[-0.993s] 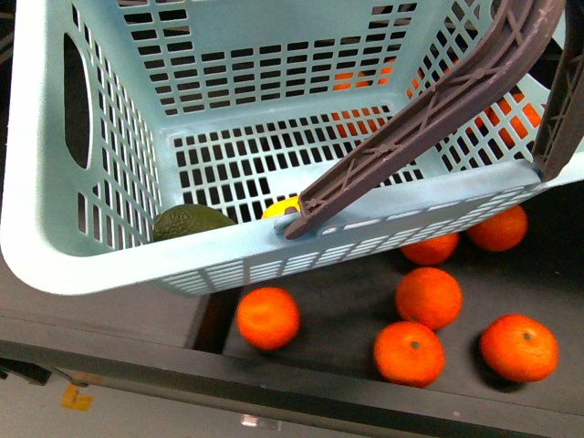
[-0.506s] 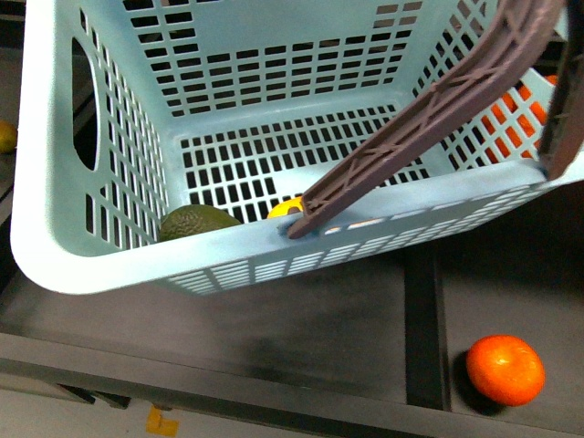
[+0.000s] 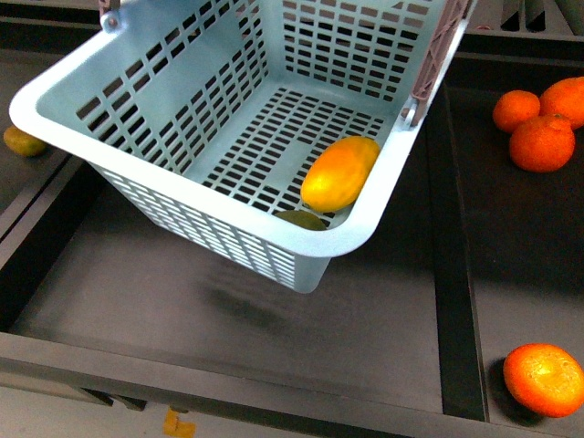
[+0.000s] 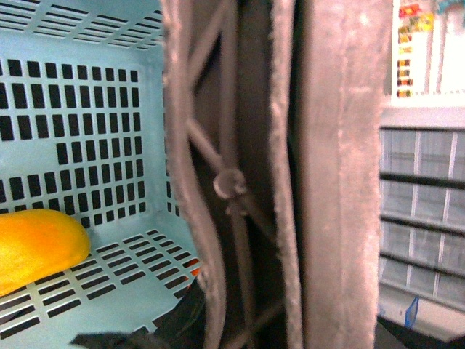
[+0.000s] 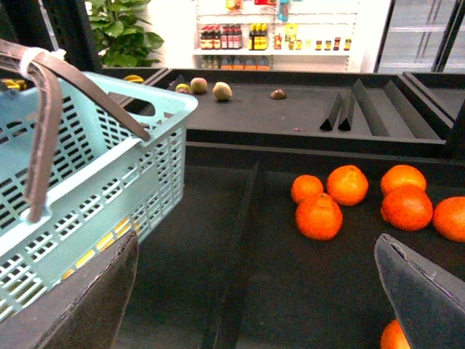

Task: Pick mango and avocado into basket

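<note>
The light blue basket (image 3: 73,73) hangs tilted above the dark shelf in the front view. The yellow-orange mango (image 3: 339,172) lies inside it against the near corner. The olive avocado (image 3: 303,220) lies beside it, mostly hidden by the rim. My left gripper is shut on the basket's brown-purple handle (image 4: 240,182); its jaws are hidden behind the handle. The mango also shows in the left wrist view (image 4: 36,247). My right gripper (image 5: 254,291) is open and empty, over the dark shelf beside the basket (image 5: 138,145).
Several oranges lie on the shelf at the right (image 3: 538,137), and one at the front right (image 3: 546,379). A small yellow-brown fruit (image 3: 23,141) lies at the far left. Raised dividers (image 3: 452,274) split the shelf. More oranges (image 5: 349,185) show in the right wrist view.
The basket has swung and turned, now seen further back and tilted. The mango and avocado slid to the near corner. The oranges under the basket are out from beneath it.
</note>
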Robot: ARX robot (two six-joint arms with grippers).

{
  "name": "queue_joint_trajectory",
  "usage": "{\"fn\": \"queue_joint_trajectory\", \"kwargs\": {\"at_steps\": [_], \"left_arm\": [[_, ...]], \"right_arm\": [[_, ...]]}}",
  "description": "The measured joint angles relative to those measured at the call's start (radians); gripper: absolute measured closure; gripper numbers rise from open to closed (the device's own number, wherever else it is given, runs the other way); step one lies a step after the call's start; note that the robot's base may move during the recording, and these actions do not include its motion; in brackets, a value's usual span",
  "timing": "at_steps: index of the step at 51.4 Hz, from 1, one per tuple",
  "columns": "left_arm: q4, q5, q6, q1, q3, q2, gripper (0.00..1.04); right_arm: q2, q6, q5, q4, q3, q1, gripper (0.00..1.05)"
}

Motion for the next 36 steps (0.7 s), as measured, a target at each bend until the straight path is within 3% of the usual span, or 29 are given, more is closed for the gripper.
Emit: {"fn": "queue_joint_trajectory", "kwargs": {"at_steps": [15,32,36], "left_arm": [[-0.132,-0.104,-0.203,0.051,0.238,0.253,0.9],[-0.252,-0.085,-0.312,0.042,0.283,0.345,0.9],[-0.251,-0.07,-0.333,0.037,0.269,0.342,0.77]], "right_arm": [[0.0,0.0,0.0,0.0,0.0,0.0,0.09],[0.0,0.0,0.0,0.0,0.0,0.0,0.09],[0.0,0.0,0.0,0.0,0.0,0.0,0.09]]}}
